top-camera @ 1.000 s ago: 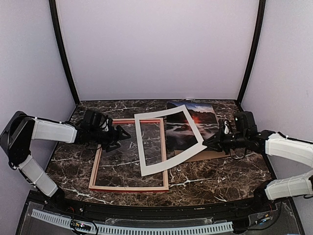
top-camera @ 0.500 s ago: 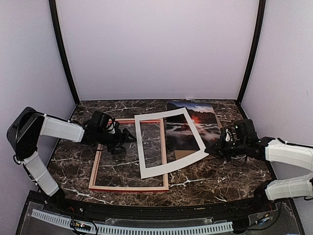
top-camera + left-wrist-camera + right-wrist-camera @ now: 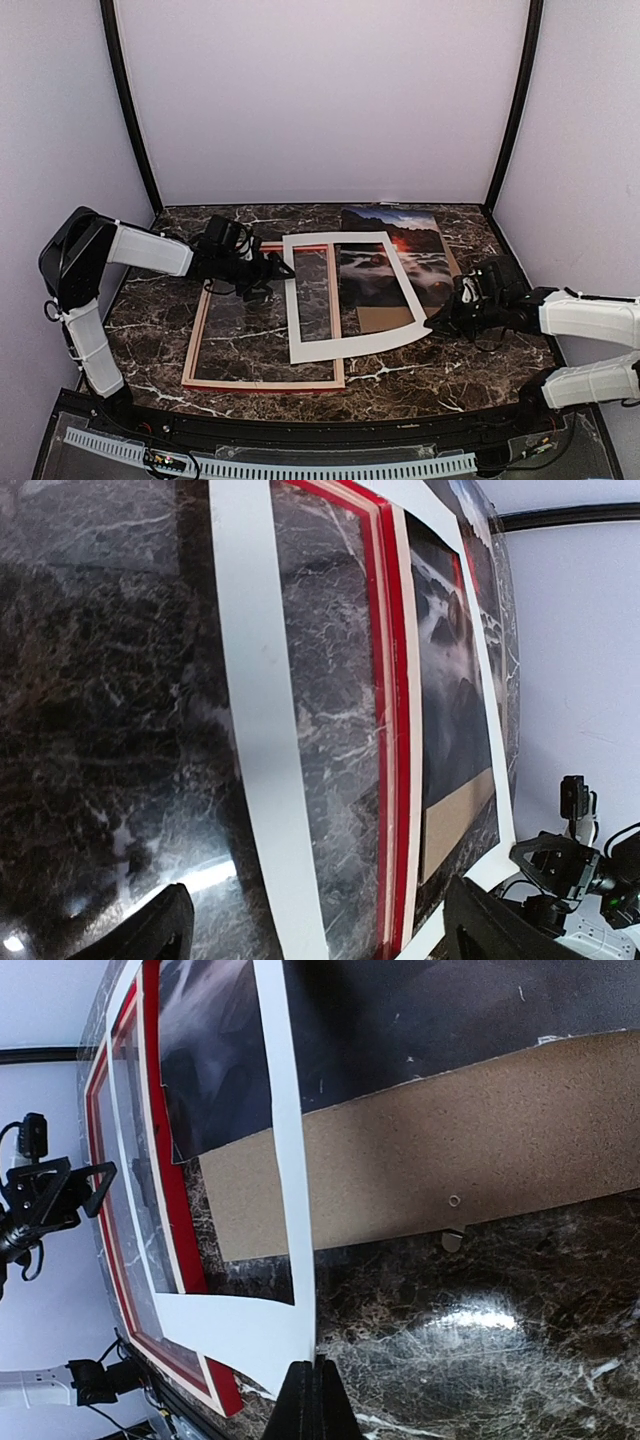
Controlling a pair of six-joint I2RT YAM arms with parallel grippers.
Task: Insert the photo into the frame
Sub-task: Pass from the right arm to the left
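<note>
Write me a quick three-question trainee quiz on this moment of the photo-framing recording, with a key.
1. True or false: the photo already lies inside the frame.
2. What does the right pincer grip? A) the white mat B) the photo C) nothing
3. Fill in: the left pincer has its jaws ____.
Key: 1 false; 2 A; 3 open.
</note>
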